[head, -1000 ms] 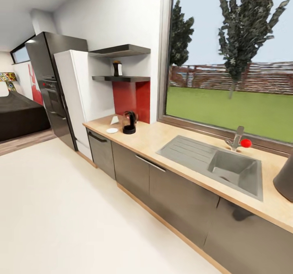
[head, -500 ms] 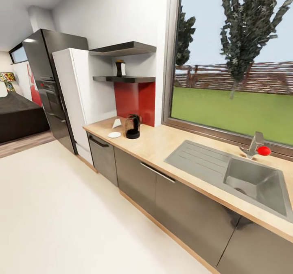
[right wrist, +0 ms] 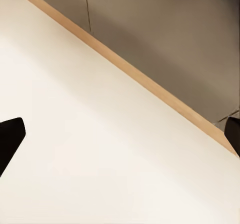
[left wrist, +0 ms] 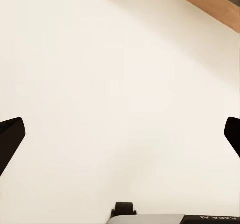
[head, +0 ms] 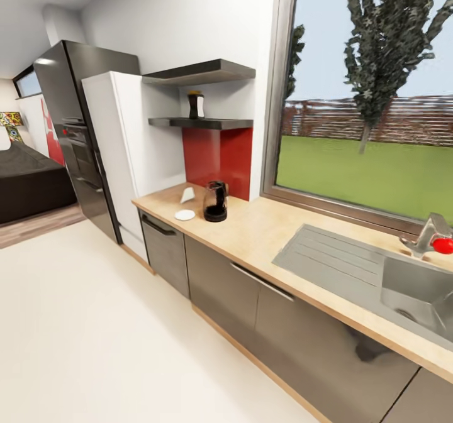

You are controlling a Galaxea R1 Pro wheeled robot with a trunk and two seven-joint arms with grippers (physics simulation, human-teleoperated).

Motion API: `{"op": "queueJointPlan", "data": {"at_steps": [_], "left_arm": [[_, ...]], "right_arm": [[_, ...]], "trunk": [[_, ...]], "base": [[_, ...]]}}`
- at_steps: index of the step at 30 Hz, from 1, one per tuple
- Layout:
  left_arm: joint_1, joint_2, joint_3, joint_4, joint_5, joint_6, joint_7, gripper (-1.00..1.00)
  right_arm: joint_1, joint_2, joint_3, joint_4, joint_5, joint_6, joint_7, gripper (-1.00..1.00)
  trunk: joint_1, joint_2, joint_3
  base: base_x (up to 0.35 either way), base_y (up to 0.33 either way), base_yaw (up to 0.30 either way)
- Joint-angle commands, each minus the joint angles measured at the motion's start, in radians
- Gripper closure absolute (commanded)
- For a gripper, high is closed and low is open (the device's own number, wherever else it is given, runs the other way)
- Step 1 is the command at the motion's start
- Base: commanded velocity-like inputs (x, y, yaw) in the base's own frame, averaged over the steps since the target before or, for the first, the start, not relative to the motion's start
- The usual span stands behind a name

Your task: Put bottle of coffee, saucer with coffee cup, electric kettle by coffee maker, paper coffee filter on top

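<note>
In the head view the black coffee maker stands on the wooden countertop by the red backsplash. A white saucer lies just left of it, and a white paper coffee filter lies behind the saucer. The dark bottle of coffee stands on the lower wall shelf above them. The kettle and the coffee cup are out of view. My left gripper is open over the cream floor with nothing between its fingers. My right gripper is open too, near the cabinet plinth.
A white fridge and a tall black oven unit close the counter's far end. The grey sink and a tap with a red knob are at the right. Grey cabinets run below; wide cream floor lies left.
The camera has moved, so the whole kitchen slides right and grows in the picture. The dark kettle seen at the right edge a second ago has left the view.
</note>
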Motion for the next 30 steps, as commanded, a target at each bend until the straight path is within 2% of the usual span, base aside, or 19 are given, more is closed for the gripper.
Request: {"op": "queueJointPlan", "data": {"at_steps": [1, 30], "left_arm": [[-0.001, 0.0, 0.0, 0.001, 0.001, -0.003, 0.001, -1.0], [-0.001, 0.0, 0.0, 0.001, 0.001, -0.003, 0.001, -1.0]], "right_arm": [[0.0, 0.0, 0.0, 0.001, 0.002, -0.003, 0.0, -1.0], [-0.001, 0.0, 0.0, 0.001, 0.002, -0.003, 0.0, -1.0]], "trunk": [[0.001, -0.001, -0.001], [0.001, -0.001, -0.001]], "base": [[0.281, 0.235, 0.0], [0.28, 0.236, 0.0]]}}
